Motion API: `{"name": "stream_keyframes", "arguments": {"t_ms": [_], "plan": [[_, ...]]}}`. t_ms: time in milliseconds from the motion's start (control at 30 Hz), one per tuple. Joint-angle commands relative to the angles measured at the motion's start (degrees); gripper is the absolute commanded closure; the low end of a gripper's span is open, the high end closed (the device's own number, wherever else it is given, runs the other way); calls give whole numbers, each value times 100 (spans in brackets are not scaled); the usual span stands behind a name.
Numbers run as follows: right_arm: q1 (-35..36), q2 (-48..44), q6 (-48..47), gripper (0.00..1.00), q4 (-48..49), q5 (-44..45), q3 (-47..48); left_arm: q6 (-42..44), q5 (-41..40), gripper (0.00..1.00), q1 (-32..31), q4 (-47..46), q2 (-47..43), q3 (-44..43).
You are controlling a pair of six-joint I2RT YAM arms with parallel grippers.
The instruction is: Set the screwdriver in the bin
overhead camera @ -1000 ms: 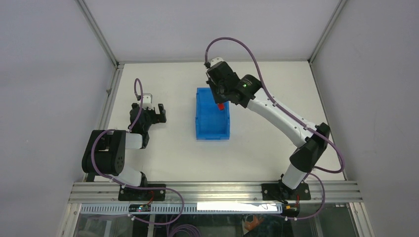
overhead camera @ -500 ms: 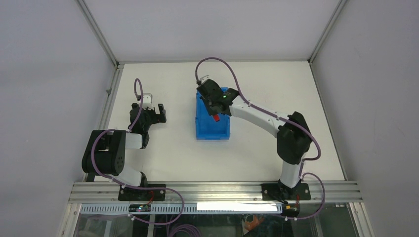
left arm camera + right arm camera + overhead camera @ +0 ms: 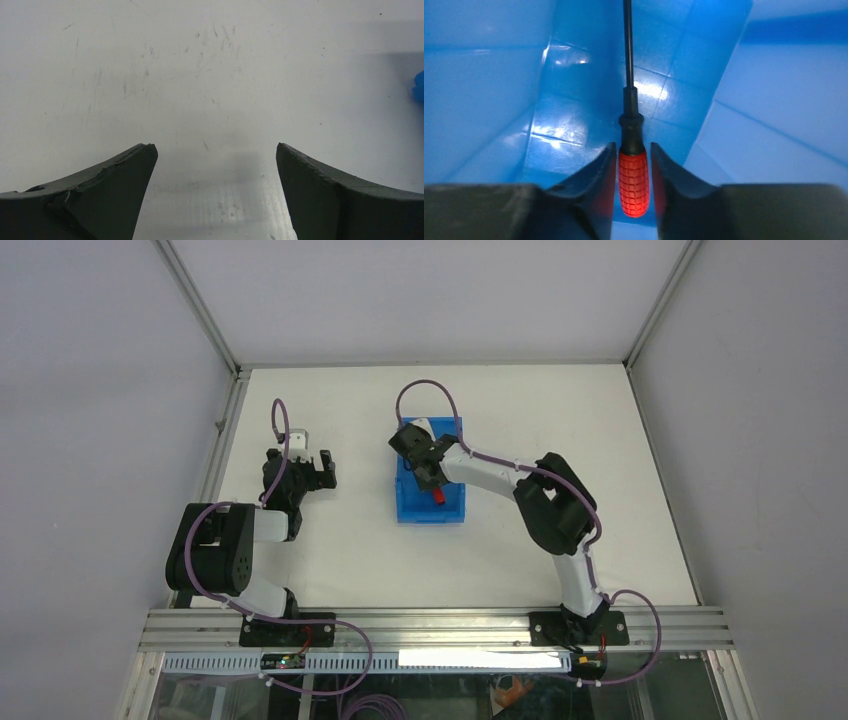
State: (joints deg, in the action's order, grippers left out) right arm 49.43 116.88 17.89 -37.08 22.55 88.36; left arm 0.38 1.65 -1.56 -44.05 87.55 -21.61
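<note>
Jon: White table (image 3: pixel 330 540), plain white enclosure walls (image 3: pixel 100 390). Where's the screwdriver?

Mia: screwdriver (image 3: pixel 630 130) is down inside the bin (image 3: pixel 452 502), between the fingers of the right gripper (image 3: pixel 634 150). Shaft points away from the wrist toward the bin floor, red handle sits in the jaws

Jon: Gripping or let go?

Mia: jaws are narrow, close on both sides of the handle. Can't tell from the wrist view whether they pinch it or have a hair of clearance. Can't tell if the tip touches the floor either

Jon: Left side?

Mia: left gripper (image 3: pixel 215 147) is spread wide over bare table, nothing between the fingers, well apart from the bin

Jon: Handling notes?

Mia: my read: small, light, rigid. Handle has a moulded grid, so it should hold well under the pads. Thin black shaft is smooth and would likely slip or roll, so take it by the handle, across its width. A drop into the plastic bin shouldn't hurt it, though it may bounce or roll on the glossy floor

Jon: Any markings?

Mia: none legible on the handle, bin or arms
</note>
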Motion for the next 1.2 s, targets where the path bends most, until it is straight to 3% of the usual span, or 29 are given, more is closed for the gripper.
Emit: {"name": "stream_keyframes", "arguments": {"t_ms": [0,100,367,500,533,567,600,833,1033,1167], "plan": [[23,40,315,61,166,256,82,-91,62,1,-66,-211,-115,-28],[23,-53,267,49,-64,361,284,-91,56,1,-67,-217,-120,-28],[16,-1065,-261,43,-295,540,928,-91,55,1,-67,-217,-115,-28],[-192,-1488,-473,25,-455,414,1106,-91,56,1,-64,-216,-118,-32],[-304,-1610,-502,18,-461,294,1084,-91,56,1,-67,-218,-123,-28],[-424,-1723,-544,4,-473,199,1054,-91,56,1,-64,-218,-116,-29],[-549,-1840,-565,1,-494,144,1007,-91,63,1,-65,-222,-119,-28],[-1909,-2680,-878,1,-744,-74,374,-91,57,1,-71,-216,-122,-28],[-3645,-3321,-957,1,-748,-647,-373,-91,62,1,-68,-218,-116,-28],[-4265,-3443,-826,1,-747,-632,-695,-91,58,1,-64,-217,-116,-32]]}}
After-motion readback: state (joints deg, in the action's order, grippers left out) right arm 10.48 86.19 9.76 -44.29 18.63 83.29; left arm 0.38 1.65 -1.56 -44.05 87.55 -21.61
